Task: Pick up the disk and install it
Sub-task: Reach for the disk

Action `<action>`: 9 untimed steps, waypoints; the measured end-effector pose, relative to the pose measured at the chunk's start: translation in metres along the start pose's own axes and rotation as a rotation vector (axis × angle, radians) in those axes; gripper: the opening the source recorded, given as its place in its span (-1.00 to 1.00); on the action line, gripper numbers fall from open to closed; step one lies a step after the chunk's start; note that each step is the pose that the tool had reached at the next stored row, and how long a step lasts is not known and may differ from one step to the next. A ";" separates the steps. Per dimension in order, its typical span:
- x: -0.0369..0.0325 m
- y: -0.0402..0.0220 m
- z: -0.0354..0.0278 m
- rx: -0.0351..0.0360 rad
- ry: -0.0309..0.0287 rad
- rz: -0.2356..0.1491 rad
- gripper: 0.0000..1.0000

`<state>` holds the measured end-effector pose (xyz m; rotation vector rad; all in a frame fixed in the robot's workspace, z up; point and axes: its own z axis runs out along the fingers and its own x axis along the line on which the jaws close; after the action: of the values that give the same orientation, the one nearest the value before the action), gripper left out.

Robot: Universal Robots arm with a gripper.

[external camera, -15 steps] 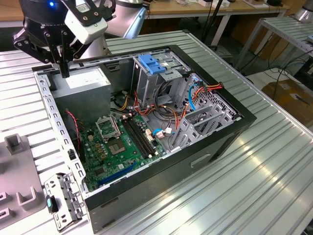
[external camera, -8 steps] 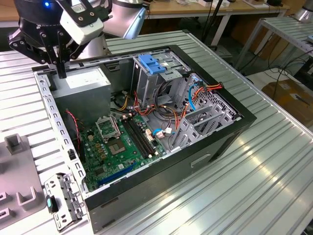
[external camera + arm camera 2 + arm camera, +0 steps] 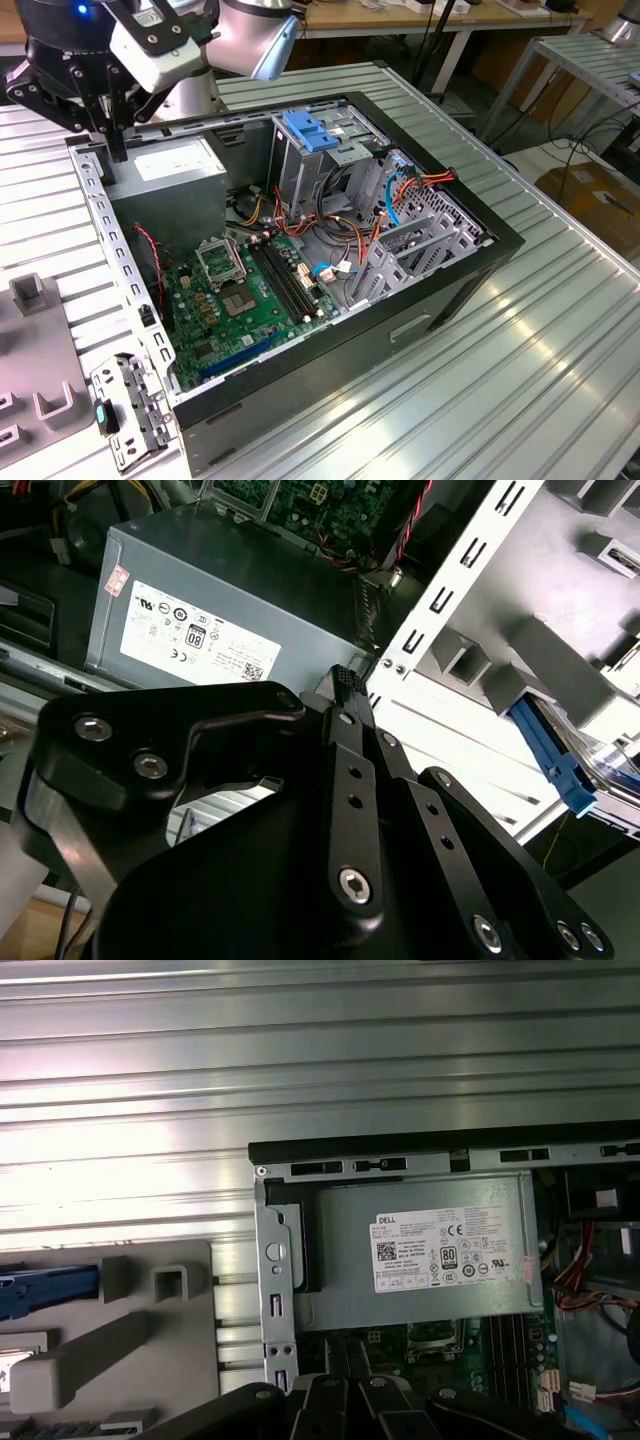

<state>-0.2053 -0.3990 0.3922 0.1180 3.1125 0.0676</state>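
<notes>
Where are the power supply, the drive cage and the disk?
power supply [image 3: 420,1252]: first wrist view, on its white sticker.
drive cage [image 3: 312,132]: exterior view, on its blue handle.
disk [image 3: 550,754]: second wrist view, on its blue side rail.

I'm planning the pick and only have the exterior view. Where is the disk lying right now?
Observer: In the first wrist view the disk lies in the grey holder outside the case, with its blue rail showing.
Operator: Is the claw on it?
Observer: No. In the second wrist view the claw hangs by the end of the grey box, apart from the disk.
</notes>
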 end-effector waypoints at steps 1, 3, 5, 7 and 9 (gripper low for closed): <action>0.0008 -0.0001 0.0000 -0.0001 0.0000 0.000 -0.79; 0.0027 -0.0002 0.0000 -0.0001 -0.0001 0.000 -0.79; 0.0043 -0.0003 0.0000 -0.0001 0.0000 0.000 -0.79; 0.0059 -0.0004 -0.0001 -0.0001 0.0000 0.000 -0.79; 0.0075 -0.0006 -0.0001 -0.0001 0.0000 0.000 -0.79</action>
<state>-0.2129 -0.3989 0.3921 0.1180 3.1125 0.0677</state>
